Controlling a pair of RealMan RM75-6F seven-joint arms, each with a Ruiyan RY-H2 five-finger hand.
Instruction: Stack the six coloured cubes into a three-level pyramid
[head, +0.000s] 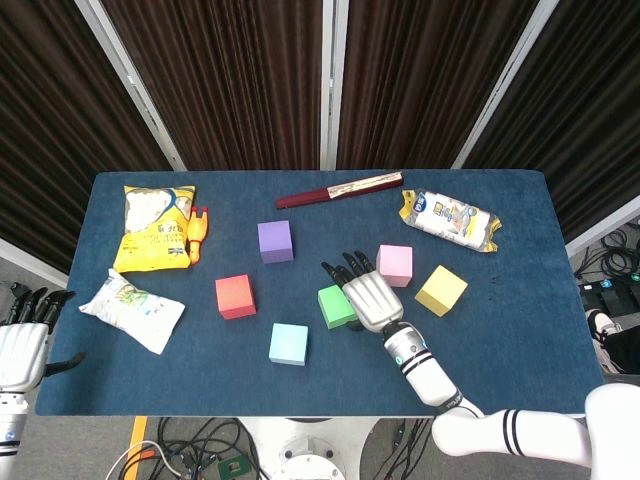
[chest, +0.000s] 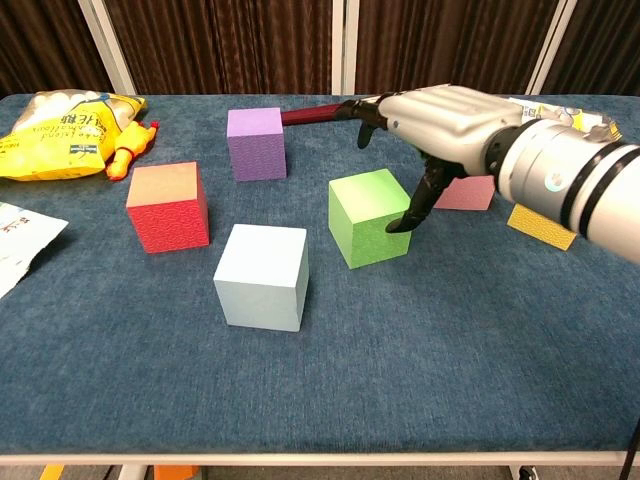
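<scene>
While its fingers are spreading apart and gripping nothing, the right hand (chest: 440, 115) is hovering just right of the green cube (chest: 368, 217), thumb tip beside its right face, probably letting go of it after moving it. Pink cube (head: 394, 264) and yellow cube (head: 441, 290) are sitting just behind; the purple cube (head: 275, 240) is lying apart. The left hand (head: 25, 340) is idling, loosely open, off the surface (head: 520, 340).

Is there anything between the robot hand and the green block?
No. The right robot hand hovers just right of the green block, with a thumb tip at its right side. Nothing sits between them. The pink block lies behind the hand, off to the right.
</scene>
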